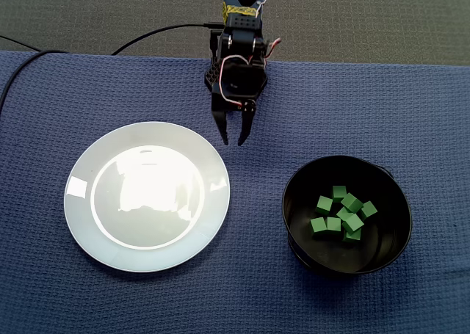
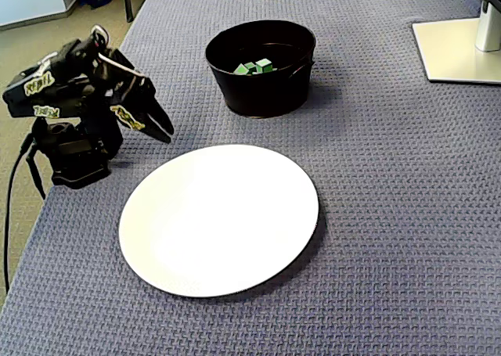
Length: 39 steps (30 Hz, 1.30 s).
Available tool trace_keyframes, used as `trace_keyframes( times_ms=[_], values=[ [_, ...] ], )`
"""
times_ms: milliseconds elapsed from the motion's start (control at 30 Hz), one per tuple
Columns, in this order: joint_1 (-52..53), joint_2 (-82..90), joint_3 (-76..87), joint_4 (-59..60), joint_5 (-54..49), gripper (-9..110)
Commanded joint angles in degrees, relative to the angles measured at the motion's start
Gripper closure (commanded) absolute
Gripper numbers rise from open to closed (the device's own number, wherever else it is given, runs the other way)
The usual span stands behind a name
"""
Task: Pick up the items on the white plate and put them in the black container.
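Observation:
The white plate (image 1: 147, 194) (image 2: 219, 217) lies on the blue cloth with nothing on it in both fixed views. The black container (image 1: 346, 215) (image 2: 262, 65) holds several green cubes (image 1: 341, 213) (image 2: 254, 66). My black gripper (image 1: 233, 139) (image 2: 162, 127) hangs folded back near the arm's base, just beyond the plate's rim. Its fingertips are slightly apart and nothing sits between them. It touches neither the plate nor the container.
A monitor stand's white base (image 2: 462, 51) sits at the far right of one fixed view. Black cables (image 1: 44, 53) trail over the cloth's edge near the arm's base (image 2: 74, 164). The blue waffle cloth (image 1: 411, 114) covers the table.

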Motion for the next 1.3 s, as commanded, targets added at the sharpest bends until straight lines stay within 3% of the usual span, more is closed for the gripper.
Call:
trace_keyframes(
  times_ms=[0, 633, 1267],
  values=[
    [0.9, 1.8, 4.2, -1.5, -4.0, 102],
    [-1.5, 1.8, 4.2, 20.9, -4.3, 102],
    [-0.3, 1.8, 4.2, 20.8, -2.9, 100]
  ],
)
